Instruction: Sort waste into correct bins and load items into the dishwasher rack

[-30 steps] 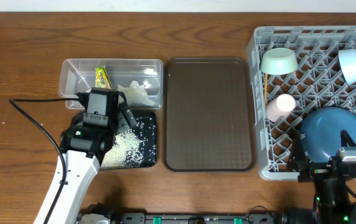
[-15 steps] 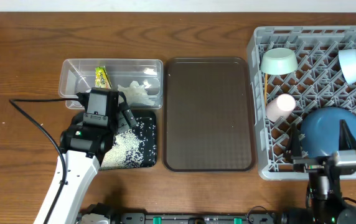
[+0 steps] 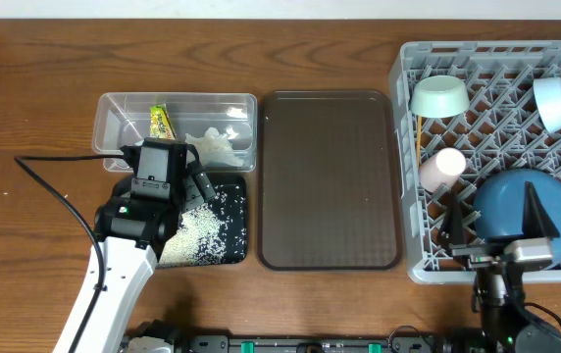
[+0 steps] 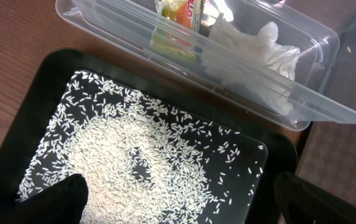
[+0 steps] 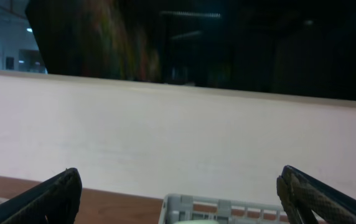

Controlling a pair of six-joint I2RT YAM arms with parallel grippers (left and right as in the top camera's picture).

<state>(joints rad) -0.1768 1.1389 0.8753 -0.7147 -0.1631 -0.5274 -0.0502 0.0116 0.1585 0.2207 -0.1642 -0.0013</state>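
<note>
The grey dishwasher rack (image 3: pixel 501 69) at the right holds a mint-green bowl (image 3: pixel 439 96), a light blue bowl (image 3: pixel 553 103), a pink cup (image 3: pixel 442 167), a dark blue plate (image 3: pixel 511 206) and chopsticks (image 3: pixel 419 145). My right gripper (image 3: pixel 493 218) stands open over the rack's front edge, level, facing the wall; it holds nothing (image 5: pixel 181 199). The clear container (image 3: pixel 124 118) holds the yellow-green wrapper (image 3: pixel 162 121) and the white tissue (image 3: pixel 212 144). Rice (image 4: pixel 140 162) covers the black tray (image 4: pixel 60 62). My left gripper (image 4: pixel 178 205) hangs open and empty just above the rice.
A large brown serving tray (image 3: pixel 330 176) lies bare between the bins and the rack. The left arm's black cable (image 3: pixel 55 191) runs across the wooden table. The rack's far left corner (image 5: pixel 228 208) shows low in the right wrist view.
The right arm has tipped up, so its open fingers now face the wall over the rack's front edge. The left arm has not moved.
</note>
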